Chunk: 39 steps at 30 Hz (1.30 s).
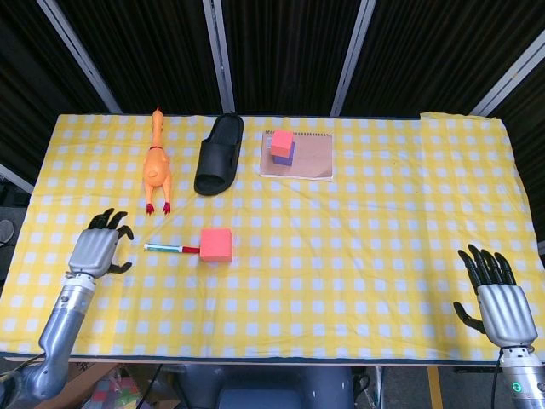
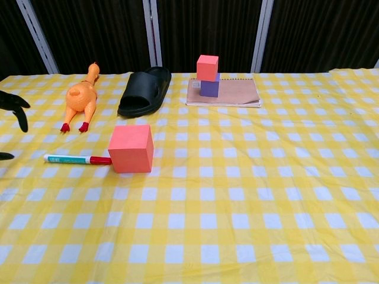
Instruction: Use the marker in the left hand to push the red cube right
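Head view: left hand hovers w/ fingers spread, holding nothing, just left of the marker, prob. lined up to pick it up since the push needs the marker in hand first. Marker lies flat, red cap end touching or nearly touching the red cube, so it already points at the face to be pushed. Right hand hovers idle, fingers apart, well away at the near right edge, not needed here. Chicken, slipper and notebook w/ two stacked blocks sit further back, clear of the push path. Chest view: only dark fingertips of the left hand show at the left edge. Yellow-white check cloth covers the table; dark panelled wall behind.
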Available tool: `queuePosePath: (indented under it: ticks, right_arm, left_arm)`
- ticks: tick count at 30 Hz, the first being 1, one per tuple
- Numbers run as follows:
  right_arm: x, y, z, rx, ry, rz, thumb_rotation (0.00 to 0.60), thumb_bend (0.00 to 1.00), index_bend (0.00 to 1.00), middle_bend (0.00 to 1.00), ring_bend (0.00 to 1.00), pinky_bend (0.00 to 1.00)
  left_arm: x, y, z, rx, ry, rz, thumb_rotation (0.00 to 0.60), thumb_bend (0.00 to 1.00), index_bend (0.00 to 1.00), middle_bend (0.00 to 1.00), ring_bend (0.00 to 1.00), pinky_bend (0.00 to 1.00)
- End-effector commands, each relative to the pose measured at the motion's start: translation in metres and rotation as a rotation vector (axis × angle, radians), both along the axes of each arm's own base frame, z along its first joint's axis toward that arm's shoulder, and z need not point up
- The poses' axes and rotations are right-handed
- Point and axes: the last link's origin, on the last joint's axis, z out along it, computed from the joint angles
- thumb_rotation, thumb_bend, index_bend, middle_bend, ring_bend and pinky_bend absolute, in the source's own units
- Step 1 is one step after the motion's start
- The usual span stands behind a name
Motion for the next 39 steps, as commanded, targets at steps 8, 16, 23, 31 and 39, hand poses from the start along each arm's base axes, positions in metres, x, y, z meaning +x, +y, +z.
queuePosePath:
  ticks: [8, 16, 23, 31, 39]
  right_arm:
    - [0.0, 0.0, 0.0, 0.003, -0.009, 0.002, 0.6, 0.35, 0.0, 0.0, 0.0, 0.0]
    - [0.0, 0.0, 0.0, 0.002, -0.014, 0.003, 0.6, 0.35, 0.0, 0.0, 0.0, 0.0]
    - [0.0, 0.0, 0.0, 0.002, -0.016, 0.002, 0.6, 0.35, 0.0, 0.0, 0.0, 0.0]
    - [0.0, 0.0, 0.0, 0.003, -0.02, 0.0, 0.6, 0.36, 0.0, 0.0, 0.0, 0.0]
    - [0.001, 0.0, 0.001, 0.002, -0.022, 0.001, 0.6, 0.35, 0.0, 0.0, 0.0, 0.0]
  left_arm:
    - [0.018, 0.026, -0.041, -0.037, 0.056, -0.001, 0.6, 0.31, 0.44, 0.11, 0.0, 0.11]
    - [0.021, 0.031, -0.054, -0.065, 0.083, 0.018, 0.6, 0.31, 0.46, 0.11, 0.0, 0.11]
    - [0.023, 0.036, -0.062, -0.069, 0.089, 0.029, 0.6, 0.31, 0.47, 0.11, 0.0, 0.11]
    - [0.029, 0.04, -0.072, -0.077, 0.092, 0.036, 0.6, 0.32, 0.49, 0.11, 0.0, 0.11]
    - [0.029, 0.041, -0.073, -0.078, 0.095, 0.043, 0.6, 0.38, 0.57, 0.12, 0.0, 0.11]
